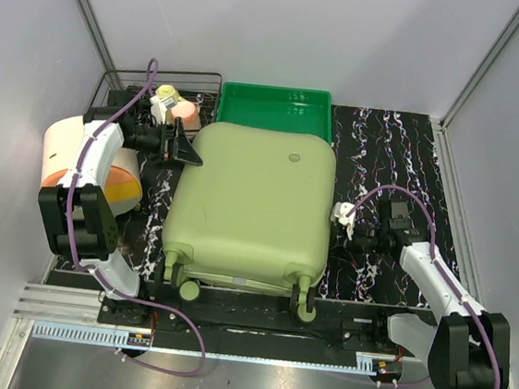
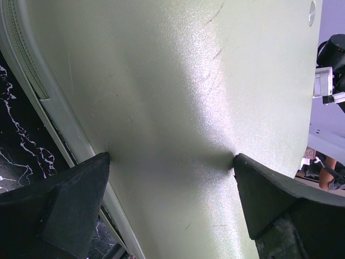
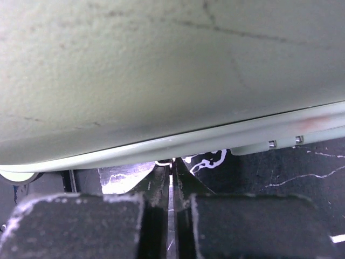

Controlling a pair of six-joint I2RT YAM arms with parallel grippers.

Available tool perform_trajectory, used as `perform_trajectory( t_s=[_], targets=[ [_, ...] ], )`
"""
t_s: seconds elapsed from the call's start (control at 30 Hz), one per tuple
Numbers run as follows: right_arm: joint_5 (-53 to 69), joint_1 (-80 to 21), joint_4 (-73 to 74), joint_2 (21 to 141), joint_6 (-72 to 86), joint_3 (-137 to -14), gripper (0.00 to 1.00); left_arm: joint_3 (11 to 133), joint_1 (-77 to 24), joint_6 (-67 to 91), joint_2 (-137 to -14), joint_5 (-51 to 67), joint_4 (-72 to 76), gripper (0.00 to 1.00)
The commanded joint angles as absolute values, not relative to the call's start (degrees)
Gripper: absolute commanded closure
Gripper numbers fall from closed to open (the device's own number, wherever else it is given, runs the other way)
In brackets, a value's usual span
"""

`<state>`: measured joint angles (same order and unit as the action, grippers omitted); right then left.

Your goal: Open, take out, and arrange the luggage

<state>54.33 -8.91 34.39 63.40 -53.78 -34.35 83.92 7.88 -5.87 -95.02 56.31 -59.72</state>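
The luggage (image 1: 254, 203) is a pale olive-green hard-shell suitcase. It lies flat and closed in the middle of the table, wheels toward the arm bases. My left gripper (image 1: 188, 150) is open wide at its back left corner, and both fingertips rest against the shell (image 2: 178, 97). My right gripper (image 1: 339, 214) is at the suitcase's right side. Its jaws (image 3: 172, 162) are fully closed just under the zip rim (image 3: 215, 137), with nothing between the tips.
A bright green tray (image 1: 275, 111) sits right behind the suitcase. A wire basket (image 1: 136, 89) with small items stands at the back left. A white and orange roll (image 1: 68, 160) lies by the left arm. Grey walls close in both sides.
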Motion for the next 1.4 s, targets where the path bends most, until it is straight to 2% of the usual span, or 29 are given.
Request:
perform_trajectory(
  t_s=[0.0,0.33,0.67,0.87,1.03,1.17,1.3,1.37],
  targets=[
    [50.6,-8.4,26.9,62.4,-52.3,-35.1,1.0,81.9,7.0,-9.8,-96.2,52.0,-57.4,0.01],
    [53.9,-2.2,27.0,66.5,-54.1,-39.5,1.0,82.0,7.5,-11.0,-96.9,51.9,-58.4,0.01],
    [60.3,-0.6,26.6,84.6,-57.0,-56.3,1.0,84.5,7.5,-13.1,-99.8,51.2,-60.7,0.01],
    [63.9,-0.8,26.7,91.5,-60.6,-61.4,1.0,88.2,7.3,-11.8,-102.7,53.3,-60.5,0.01],
    [66.4,-2.0,34.4,89.2,-66.4,-60.0,1.0,91.7,4.7,-10.5,-105.2,55.8,-59.8,0.01],
    [67.1,-4.5,41.7,82.5,-71.1,-55.5,1.0,92.9,-2.4,-12.4,-106.1,56.1,-59.6,0.01],
    [67.3,-6.8,43.5,75.2,-69.0,-50.1,1.0,93.4,-6.9,-16.0,-107.7,55.8,-61.7,0.03],
    [65.3,-6.8,39.1,70.9,-62.2,-47.3,1.0,93.8,-7.3,-17.2,-108.7,54.4,-62.2,0.03]
  ],
)
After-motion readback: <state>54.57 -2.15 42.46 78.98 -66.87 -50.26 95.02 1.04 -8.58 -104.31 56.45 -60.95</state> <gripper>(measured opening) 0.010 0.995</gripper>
